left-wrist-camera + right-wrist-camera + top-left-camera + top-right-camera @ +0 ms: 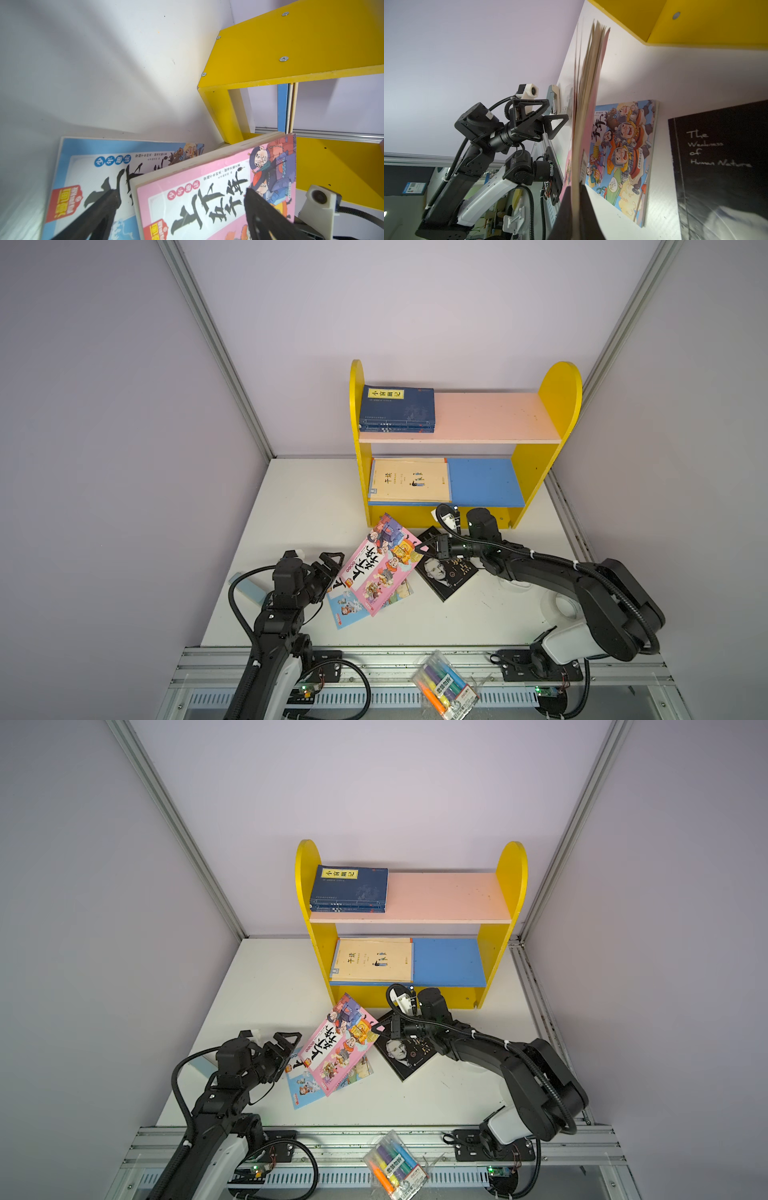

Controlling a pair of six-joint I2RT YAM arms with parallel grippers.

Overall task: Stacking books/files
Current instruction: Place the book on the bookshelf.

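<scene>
Pink cartoon book (376, 568): pinched at one edge in my right gripper (422, 549), tilted above the white table (291, 510), over the flat blue cartoon book (345, 608). My left gripper (332, 568): jaws wide, near it, holding nothing. Beside: black portrait book (446, 576), flat. On the yellow bookshelf (557, 398): navy books (399, 406) above, cream books (409, 481) below.

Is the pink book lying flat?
No, tipped up: the right tool pinches one edge of the pink book, holding it steeply above the blue book.
</scene>
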